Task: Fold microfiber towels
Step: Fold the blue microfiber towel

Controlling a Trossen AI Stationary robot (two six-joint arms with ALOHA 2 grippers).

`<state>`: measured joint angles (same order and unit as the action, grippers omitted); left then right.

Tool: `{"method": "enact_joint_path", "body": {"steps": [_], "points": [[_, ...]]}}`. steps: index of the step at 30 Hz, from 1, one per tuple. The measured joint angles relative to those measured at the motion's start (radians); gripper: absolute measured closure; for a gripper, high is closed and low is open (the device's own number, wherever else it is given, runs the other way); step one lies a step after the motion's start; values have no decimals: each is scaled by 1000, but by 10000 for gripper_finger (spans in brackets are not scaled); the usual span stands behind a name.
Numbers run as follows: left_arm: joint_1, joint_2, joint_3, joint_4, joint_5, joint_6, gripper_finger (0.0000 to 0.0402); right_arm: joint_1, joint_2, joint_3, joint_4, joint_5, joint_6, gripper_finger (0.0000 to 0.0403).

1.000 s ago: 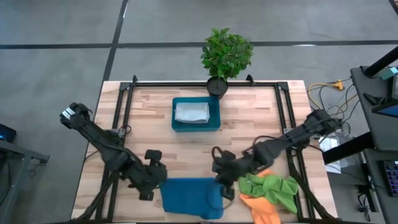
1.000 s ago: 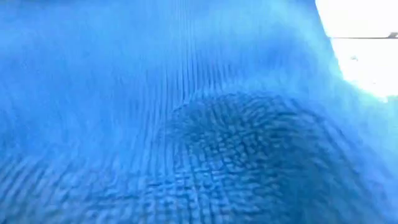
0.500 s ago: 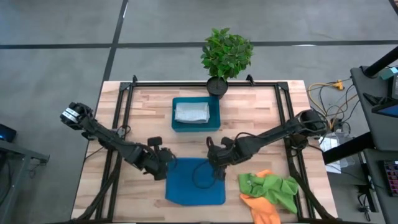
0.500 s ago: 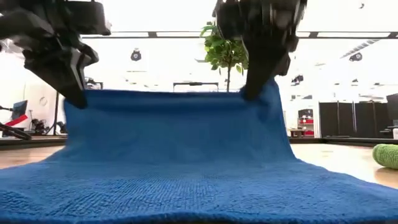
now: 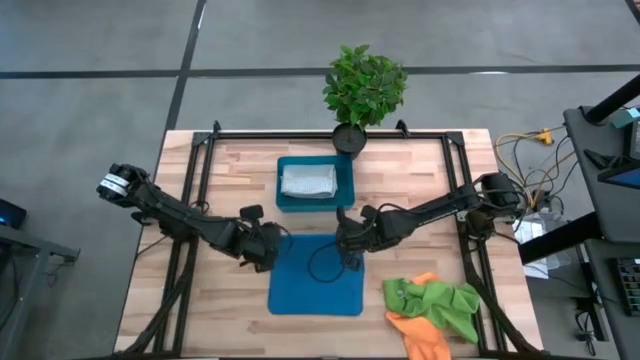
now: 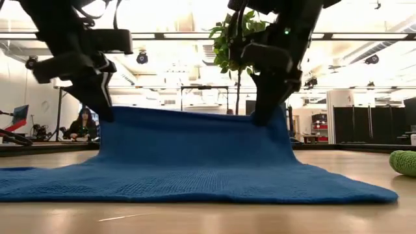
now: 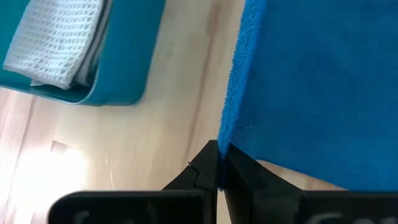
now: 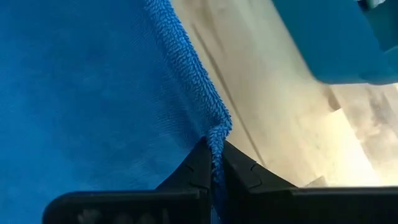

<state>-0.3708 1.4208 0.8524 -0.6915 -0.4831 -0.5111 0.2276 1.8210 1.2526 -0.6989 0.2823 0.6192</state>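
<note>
Dragged blue towel (image 5: pixel 316 275) farther toward tray (image 5: pixel 315 203) since before. Lay spread flat, long axis running front to back. Left gripper (image 5: pixel 272 247) and right gripper (image 5: pixel 345 243) clamped on its far corners.

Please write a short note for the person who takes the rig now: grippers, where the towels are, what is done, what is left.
Left gripper: shut on the blue towel, at its far left corner.
Right gripper: shut on the same towel, far right corner.
Blue towel: near part flat on the table, far edge lifted.
White towel: folded, in the tray.
Green towel and orange towel: crumpled in a heap at the table's near right.
Left: fold blue, green, orange.
</note>
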Motion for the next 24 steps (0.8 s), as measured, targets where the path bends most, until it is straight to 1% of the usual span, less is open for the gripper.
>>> {"method": "enact_joint_path", "body": {"steps": [4, 8, 18, 24], "points": [[29, 0, 0, 3, 9, 1, 402, -9, 0, 0, 5, 2, -10, 394], [21, -10, 6, 6, 57, 1, 402, -3, -9, -1, 13, -24, -41, 394], [-106, -104, 19, 47, 76, -33, 401, 96, -70, -30, 76, -20, -70, 394], [-177, -107, 17, 109, 161, -50, 401, 173, -84, -58, 124, -49, -44, 394]]}}
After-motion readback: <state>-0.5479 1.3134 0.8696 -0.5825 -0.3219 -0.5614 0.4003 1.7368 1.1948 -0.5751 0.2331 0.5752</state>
